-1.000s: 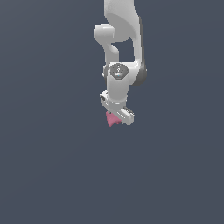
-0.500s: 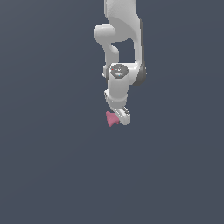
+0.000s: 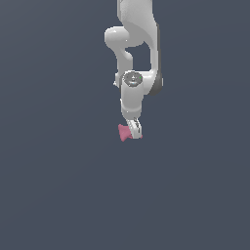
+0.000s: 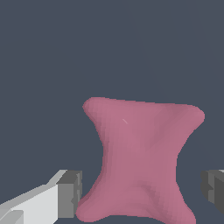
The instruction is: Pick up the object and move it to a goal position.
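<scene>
In the wrist view the object [image 4: 140, 157] fills the centre, a pink chunk pinched in at the waist and flared at both ends. It is flanked by the claw's fingers [image 4: 70, 193], one dark pad on each side. The nearer pad sits just beside the lower lobe, w/ a thin gap visible; the other pad is well apart from the chunk. The claw [image 4: 142, 190] is thus read as released, spread wider than the object, not yet clenched on it. The straddle is prob. deliberate: pads are set either side of the lower lobe so a close would bite across that wide end, not the waist.

Farther off, in the exterior view, the claw [image 3: 134, 129] is seen low, at the object [image 3: 125, 133], which pokes out toward the exterior view's left. The arm [image 3: 133, 73] hangs near vertical above, wrist pointed down, approx. over the chunk. Object is taken to lie on the plain grey surface [image 3: 58, 195], though contact can't be confirmed. No goal marker is seen. Step judged: pre-grasp; lift and move remain.
</scene>
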Robot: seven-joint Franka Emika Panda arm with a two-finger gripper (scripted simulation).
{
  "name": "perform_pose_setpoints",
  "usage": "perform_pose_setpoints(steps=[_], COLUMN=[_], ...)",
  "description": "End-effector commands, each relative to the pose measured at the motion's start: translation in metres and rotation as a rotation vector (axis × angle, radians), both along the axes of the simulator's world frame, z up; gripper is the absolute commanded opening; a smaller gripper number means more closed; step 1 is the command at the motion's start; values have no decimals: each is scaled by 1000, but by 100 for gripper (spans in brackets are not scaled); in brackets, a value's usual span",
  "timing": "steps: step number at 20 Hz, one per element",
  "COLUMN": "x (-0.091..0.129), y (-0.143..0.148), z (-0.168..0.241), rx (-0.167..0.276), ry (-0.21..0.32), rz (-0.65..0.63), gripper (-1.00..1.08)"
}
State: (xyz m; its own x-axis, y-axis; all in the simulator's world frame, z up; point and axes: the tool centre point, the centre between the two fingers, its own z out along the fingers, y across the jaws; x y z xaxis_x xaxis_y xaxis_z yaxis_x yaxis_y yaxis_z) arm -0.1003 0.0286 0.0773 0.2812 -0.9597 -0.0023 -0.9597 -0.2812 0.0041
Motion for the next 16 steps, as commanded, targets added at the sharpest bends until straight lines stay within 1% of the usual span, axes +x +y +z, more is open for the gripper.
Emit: perform_pose_setpoints(steps=[1,7,12,16], x=[-3,-6,-6,-7], y=[0,0,0,0], z=[-2,-4,-5,-14], rx=[-1,-1,-1,-1], ry=[-2,-4,-4,-4], rz=[-38,-82,-80,-81], gripper=[100,100,100,100])
